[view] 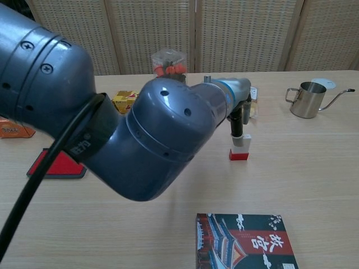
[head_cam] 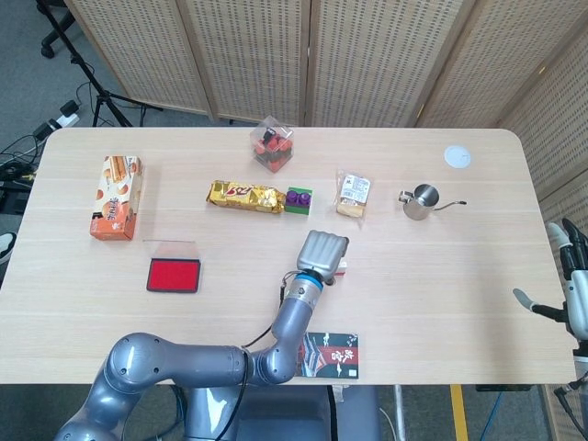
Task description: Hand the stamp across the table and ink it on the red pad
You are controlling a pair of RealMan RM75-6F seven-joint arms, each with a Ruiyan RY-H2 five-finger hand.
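Observation:
The stamp (view: 240, 147), a small white block with a red base, stands upright on the table right of centre. My left hand (head_cam: 323, 251) hovers just left of it, hiding part of it in the head view. In the chest view one dark finger (view: 236, 125) reaches down in front of the stamp's upper part; I see no grip around it. The red ink pad (head_cam: 174, 275) lies far to the left, partly hidden behind my arm in the chest view (view: 56, 164). My right hand (head_cam: 574, 294) hangs off the table's right edge, fingers spread, holding nothing.
A printed booklet (head_cam: 325, 355) lies near the front edge. A steel pitcher (head_cam: 423, 200), a snack packet (head_cam: 354, 194), a green and purple block (head_cam: 298, 199), a gold wrapper (head_cam: 244, 196), a clear box (head_cam: 272, 143) and an orange carton (head_cam: 117, 196) sit behind.

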